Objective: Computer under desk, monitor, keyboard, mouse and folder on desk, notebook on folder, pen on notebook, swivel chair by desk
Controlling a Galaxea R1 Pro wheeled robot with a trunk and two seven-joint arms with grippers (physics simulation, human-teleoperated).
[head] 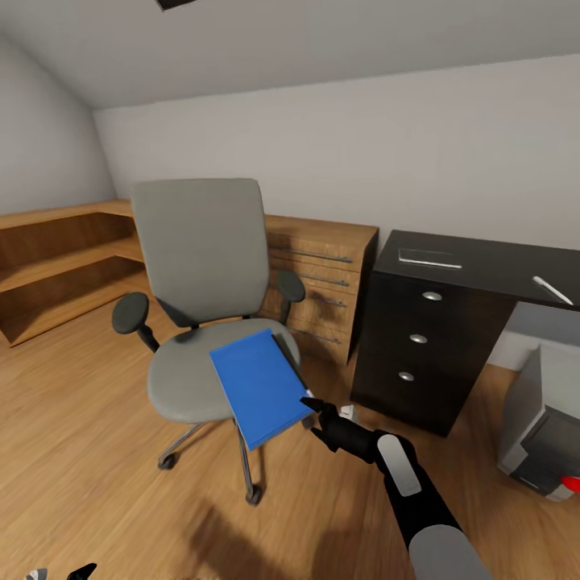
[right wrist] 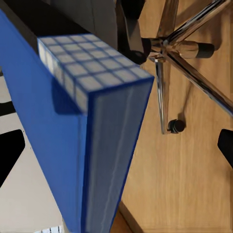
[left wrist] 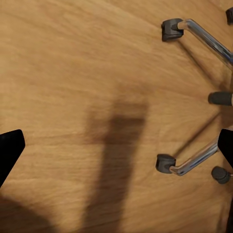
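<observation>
- Folder (head: 262, 385): blue, lying tilted across the front edge of the chair (head: 201, 274) seat, one corner overhanging toward the robot. It is not yet on the desk (head: 483, 262), so this step looks only just begun.
- Right gripper (head: 316, 412): at the folder's overhanging corner. In the right wrist view the folder's edge (right wrist: 104, 145) sits between the two fingers, which stand wide apart; I judge it is not yet clamped, though contact cannot be told for certain.
- Left gripper (left wrist: 116, 145): spread open over bare wood floor near the chair's chrome base (left wrist: 194, 160), holding nothing.
- Notebook (head: 428, 258): flat on the desk top toward its left end; the pen (head: 553, 291) lies on the top nearer the front right. Both must later be stacked on the folder.
- Computer (head: 541, 423): on the floor by the desk's open side, partly under the top.
- Left to do, as I judge: lift the folder, carry it to the desk, stack notebook and pen, and bring the chair close. Monitor, keyboard and mouse cannot be judged from here.
</observation>
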